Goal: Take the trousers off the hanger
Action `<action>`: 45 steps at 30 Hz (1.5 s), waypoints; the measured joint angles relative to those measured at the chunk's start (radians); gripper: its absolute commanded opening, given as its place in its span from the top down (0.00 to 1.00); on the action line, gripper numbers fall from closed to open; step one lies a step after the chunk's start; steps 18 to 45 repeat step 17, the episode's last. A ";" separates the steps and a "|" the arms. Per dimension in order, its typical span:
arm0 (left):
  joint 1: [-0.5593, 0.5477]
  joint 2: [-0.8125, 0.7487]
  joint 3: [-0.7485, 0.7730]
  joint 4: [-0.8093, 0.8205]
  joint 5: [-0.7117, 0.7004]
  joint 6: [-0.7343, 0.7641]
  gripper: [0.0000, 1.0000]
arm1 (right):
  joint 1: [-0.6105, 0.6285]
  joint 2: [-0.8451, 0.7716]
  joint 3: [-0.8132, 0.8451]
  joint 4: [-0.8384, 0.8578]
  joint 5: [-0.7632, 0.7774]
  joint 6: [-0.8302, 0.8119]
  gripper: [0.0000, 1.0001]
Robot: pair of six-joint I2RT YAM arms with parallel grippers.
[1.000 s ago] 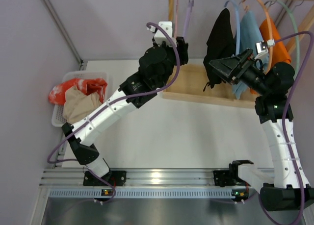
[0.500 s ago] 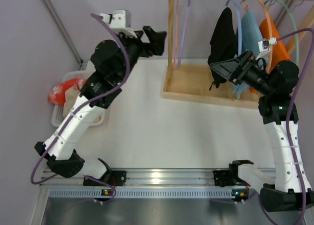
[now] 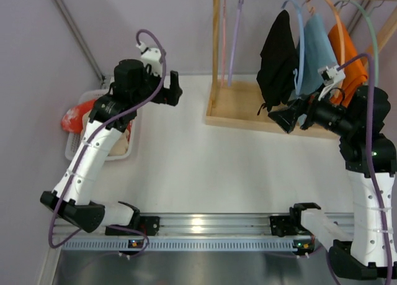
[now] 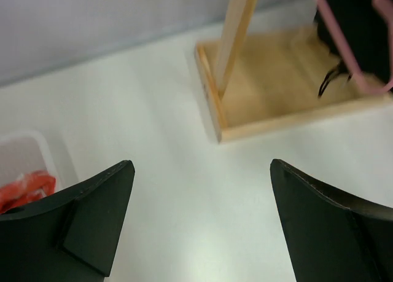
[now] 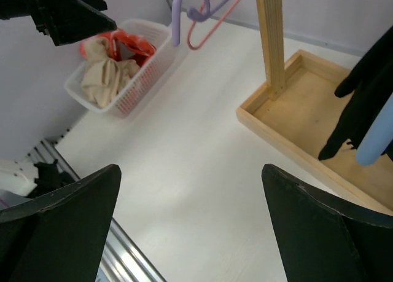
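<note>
The cream-beige trousers (image 5: 103,79) lie crumpled in a white basket (image 5: 132,88) at the table's left, beside a red-and-white cloth (image 5: 126,47). In the top view my left arm hides most of them. The lavender hanger (image 3: 234,36) hangs bare on the rail at the rack's left end and also shows in the right wrist view (image 5: 178,18). My left gripper (image 3: 172,89) is open and empty, between basket and rack (image 4: 199,165). My right gripper (image 3: 282,118) is open and empty, just below the black garment (image 3: 276,55), over the table (image 5: 190,168).
A bare pink hanger (image 3: 222,36) hangs beside the lavender one. The wooden rack has a post (image 3: 215,49) and a tray base (image 3: 248,111). Blue (image 3: 316,49) and orange (image 3: 347,49) garments hang at the right. A grey wall stands behind.
My left arm has swung back from the rack's left end to the left, above the basket side. My right gripper has dropped lower, away from the black garment.
</note>
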 measured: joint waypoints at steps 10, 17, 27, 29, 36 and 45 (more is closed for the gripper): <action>0.005 -0.033 -0.328 -0.220 0.042 0.107 0.01 | 0.000 -0.121 -0.227 -0.203 0.096 -0.298 0.01; 0.036 -0.153 -0.345 -0.235 0.034 0.114 0.01 | 0.000 -0.162 -0.309 -0.220 0.126 -0.336 0.01; 0.036 -0.153 -0.345 -0.235 0.034 0.114 0.01 | 0.000 -0.162 -0.309 -0.220 0.126 -0.336 0.01; 0.036 -0.153 -0.345 -0.235 0.034 0.114 0.01 | 0.000 -0.162 -0.309 -0.220 0.126 -0.336 0.01; 0.036 -0.153 -0.345 -0.235 0.034 0.114 0.01 | 0.000 -0.162 -0.309 -0.220 0.126 -0.336 0.01; 0.036 -0.153 -0.345 -0.235 0.034 0.114 0.01 | 0.000 -0.162 -0.309 -0.220 0.126 -0.336 0.01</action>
